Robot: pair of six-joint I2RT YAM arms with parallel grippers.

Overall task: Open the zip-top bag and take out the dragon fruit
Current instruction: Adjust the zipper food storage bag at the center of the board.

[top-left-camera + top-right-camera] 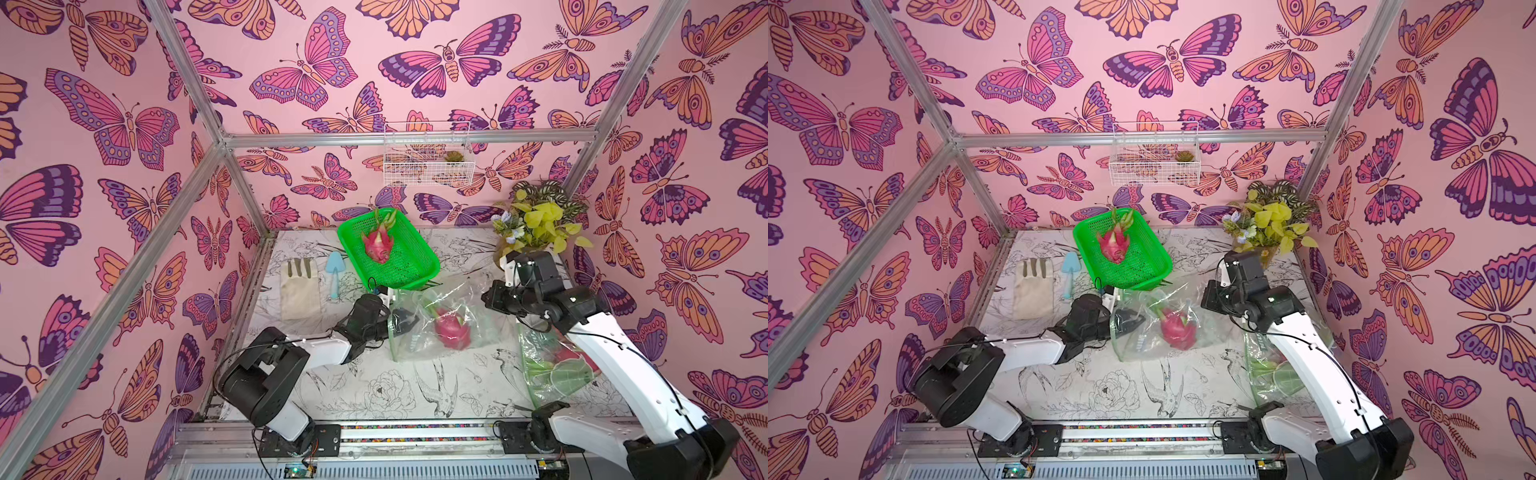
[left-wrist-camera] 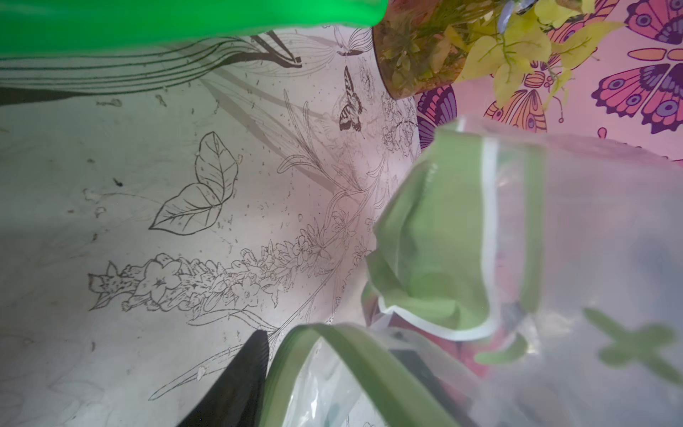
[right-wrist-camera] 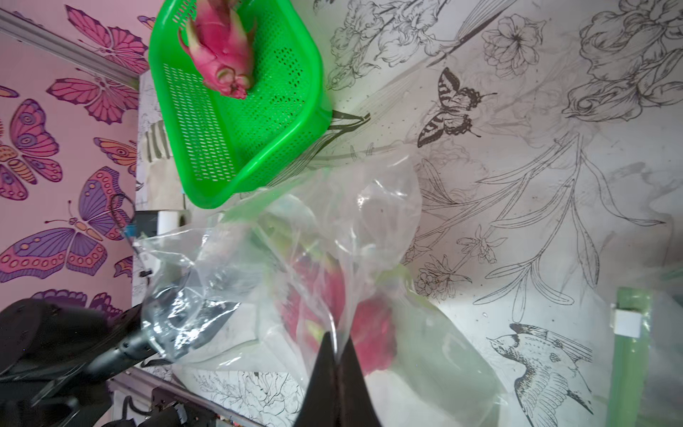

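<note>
The clear zip-top bag (image 1: pixel 419 332) with a green zip rim lies mid-table, and a magenta dragon fruit (image 1: pixel 452 330) shows through its film. My left gripper (image 1: pixel 405 322) is at the bag's mouth. In the left wrist view its jaws stand apart: one finger (image 2: pixel 236 384) is outside the green rim (image 2: pixel 332 344) and the other is behind the film. My right gripper (image 3: pixel 336 342) is shut on a pinch of the bag's film just above the fruit (image 3: pixel 369 332), at the bag's right side (image 1: pixel 484 300). Another dragon fruit (image 1: pixel 376 245) lies in the green basket (image 1: pixel 415 270).
A second clear bag (image 1: pixel 557 368) with pink and green contents lies under my right arm. A cloth glove (image 1: pixel 300 291) and a blue trowel (image 1: pixel 333 272) lie at the left. A potted plant (image 1: pixel 536 220) stands back right, and a wire basket (image 1: pixel 428 156) hangs on the wall.
</note>
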